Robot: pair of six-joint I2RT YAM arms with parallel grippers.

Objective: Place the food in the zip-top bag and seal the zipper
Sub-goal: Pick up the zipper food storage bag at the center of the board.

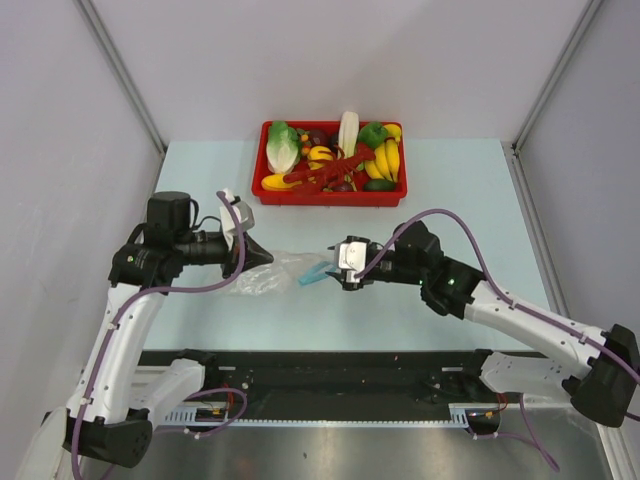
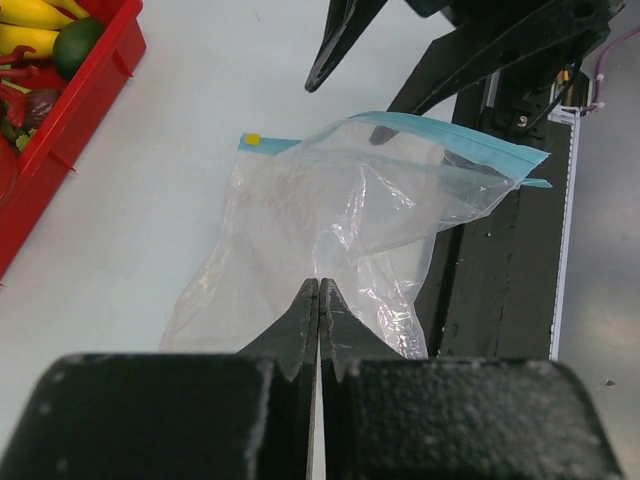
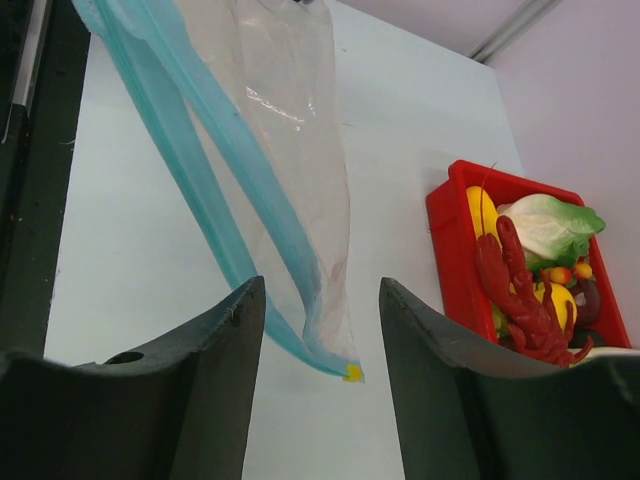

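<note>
The clear zip-top bag (image 1: 272,276) is held up in the air between my arms, its blue zipper (image 1: 314,276) pointing right. My left gripper (image 1: 262,256) is shut on the bag's closed end (image 2: 300,230), seen in the left wrist view (image 2: 318,285). My right gripper (image 1: 334,268) is open, and the zipper (image 3: 190,170) and its yellow-marked corner (image 3: 352,372) hang between its fingers without touching them (image 3: 322,290). The food stays in the red tray (image 1: 330,193): a green-and-white cabbage (image 1: 283,146), yellow bananas (image 1: 385,158) and dark purple pieces (image 1: 318,139).
The red tray stands at the far middle of the table and shows in both wrist views (image 2: 75,110) (image 3: 450,240), with a red toy lobster (image 3: 520,295) in it. A black rail (image 1: 330,370) runs along the near edge.
</note>
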